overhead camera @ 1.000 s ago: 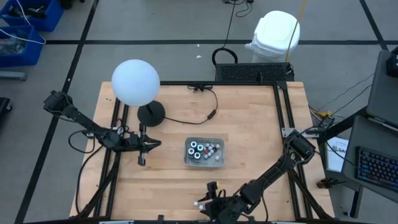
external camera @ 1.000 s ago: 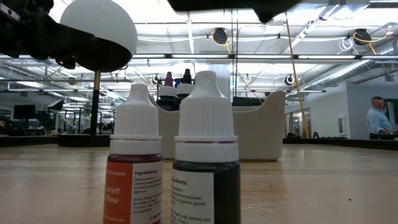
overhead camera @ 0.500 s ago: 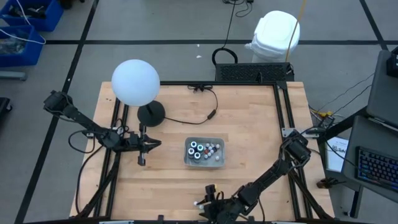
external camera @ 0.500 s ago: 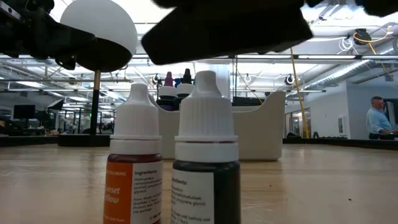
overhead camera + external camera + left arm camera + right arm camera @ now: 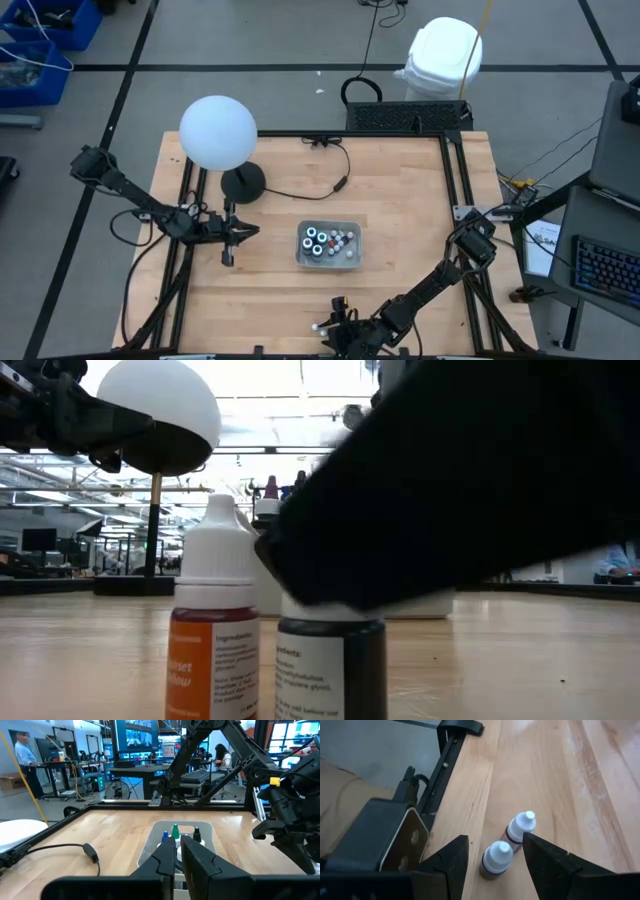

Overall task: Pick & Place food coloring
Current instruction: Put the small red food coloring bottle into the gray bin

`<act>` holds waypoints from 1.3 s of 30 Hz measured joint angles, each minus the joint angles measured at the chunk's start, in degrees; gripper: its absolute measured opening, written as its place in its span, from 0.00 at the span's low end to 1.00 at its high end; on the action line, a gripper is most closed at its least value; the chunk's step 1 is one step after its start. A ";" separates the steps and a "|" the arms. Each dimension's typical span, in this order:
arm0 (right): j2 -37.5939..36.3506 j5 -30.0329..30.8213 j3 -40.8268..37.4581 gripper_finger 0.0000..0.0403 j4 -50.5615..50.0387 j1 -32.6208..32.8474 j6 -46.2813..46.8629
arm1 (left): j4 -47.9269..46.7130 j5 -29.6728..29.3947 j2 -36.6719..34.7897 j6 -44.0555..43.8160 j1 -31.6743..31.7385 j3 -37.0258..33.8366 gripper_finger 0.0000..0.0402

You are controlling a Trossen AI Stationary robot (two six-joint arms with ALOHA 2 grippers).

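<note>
Food coloring bottles half-hidden behind right end effector in low view.

In the low view we can read only parts of the bottle labels. The orange-labelled bottle carries large white letters cut off at its edge, reading "...set" above "...low", with a small heading "Ingredients:" beside them. The dark bottle next to it has a white label whose fine print is too small for us to make out, and we find no other legible text in any view.
</note>
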 joint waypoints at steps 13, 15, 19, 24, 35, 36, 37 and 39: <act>-0.04 0.00 0.02 0.37 -0.20 -0.31 2.56 | 0.00 0.00 0.02 0.01 0.00 0.00 0.09; -0.04 -0.01 0.02 0.34 -0.26 -0.38 2.58 | -0.01 0.00 0.01 0.01 0.00 0.00 0.09; -0.04 -0.04 0.02 0.26 -0.25 -0.50 2.57 | -0.01 0.00 0.00 0.02 0.00 0.00 0.09; -0.14 -0.20 0.07 0.15 -1.30 -0.50 3.21 | -0.02 0.00 0.00 0.02 0.00 0.00 0.09; -3.08 -3.40 0.00 0.11 -7.29 -0.94 2.38 | 0.00 0.02 0.00 0.02 0.00 0.00 0.09; -4.29 -3.23 0.00 0.11 -9.15 -0.94 2.34 | -0.02 0.02 0.01 0.02 0.01 0.00 0.09; -5.91 -2.96 0.00 0.11 -12.05 -0.94 2.36 | -0.10 0.02 0.02 0.02 0.00 0.00 0.09; -9.32 -0.66 0.00 0.11 -16.80 -0.92 2.49 | -0.11 0.02 0.01 0.05 0.00 0.00 0.09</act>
